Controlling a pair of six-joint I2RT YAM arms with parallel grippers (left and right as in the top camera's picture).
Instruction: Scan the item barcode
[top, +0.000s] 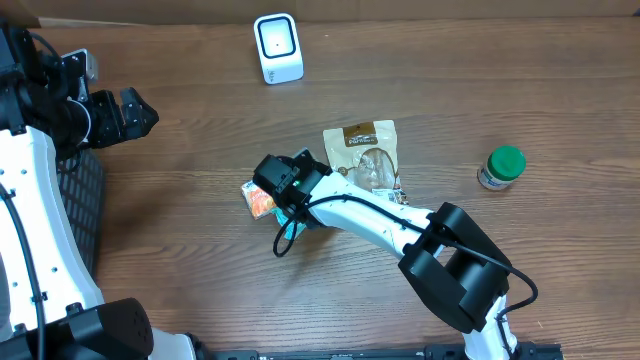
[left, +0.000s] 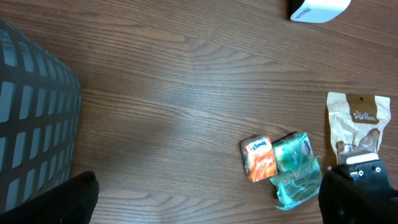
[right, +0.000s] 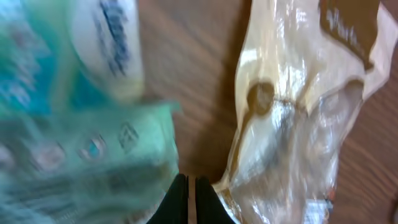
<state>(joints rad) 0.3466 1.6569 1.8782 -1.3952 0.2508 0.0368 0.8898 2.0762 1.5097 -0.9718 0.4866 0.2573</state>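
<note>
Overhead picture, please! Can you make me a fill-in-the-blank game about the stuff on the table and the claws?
The jar has a ___ lid.
The scanner is coloured ___.
The left claw is wide ___.
The right claw, down by the teal tissue pack, is squeezed ___.
Missing words: green, white, open, shut.

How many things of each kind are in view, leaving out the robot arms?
Scanner: 1
Tissue packs: 3, orange pack, green pack and teal pack
Snack pouch: 1
Green-lidded jar: 1
Basket: 1
Total: 7
</note>
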